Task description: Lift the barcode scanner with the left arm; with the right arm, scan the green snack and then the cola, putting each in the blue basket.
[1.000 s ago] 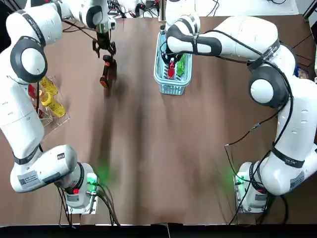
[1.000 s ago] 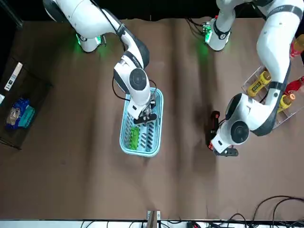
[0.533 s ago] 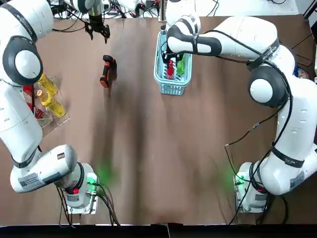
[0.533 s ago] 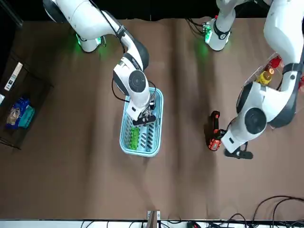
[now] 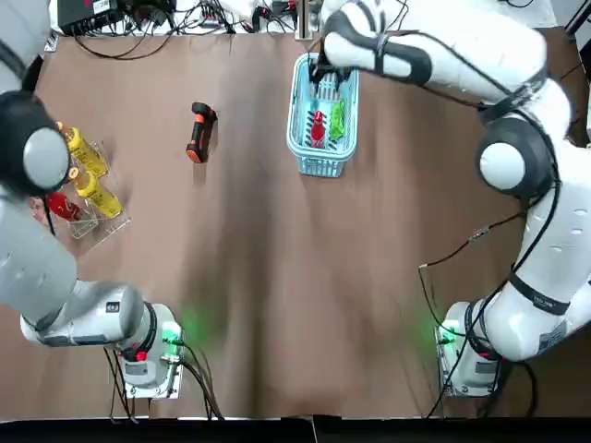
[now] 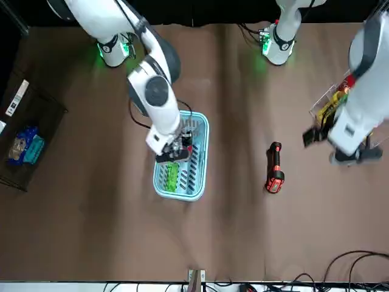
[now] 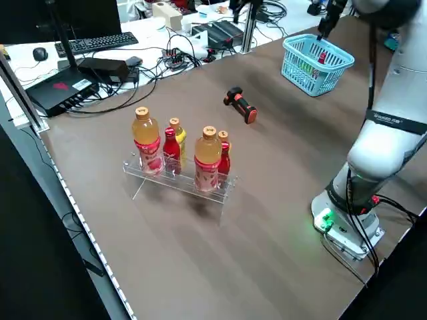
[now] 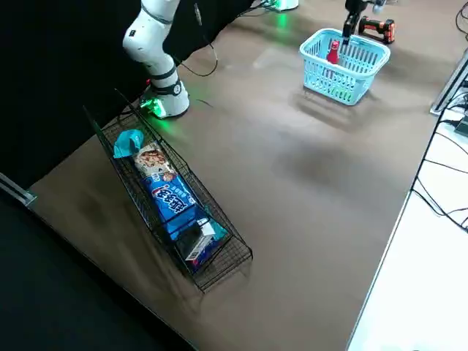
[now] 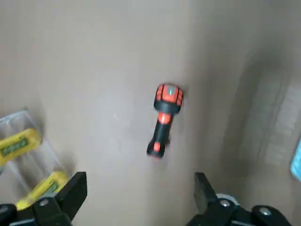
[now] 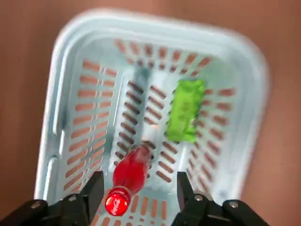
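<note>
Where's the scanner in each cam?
Top: scanner upper left, left of the basket.
Front: right of centre, right of the basket.
Left side: upper middle, lower left of the basket.
Right side: top right, behind the basket.
Left wrist: centre.
Right wrist: not in it.
Shared landmark: the basket.

Brown counter [image 8: 292, 168] seen from a raised corner. At far end, blue basket [image 8: 336, 84] with red cola bottle [image 8: 333, 53] inside, cap upward; right pincer [image 8: 352, 28] just above. Behind it, barcode scanner [image 8: 378, 28], orange and black, lying flat. In foreground, black wire rack [image 8: 219, 267] holding snack packets [image 8: 164, 191].
</note>
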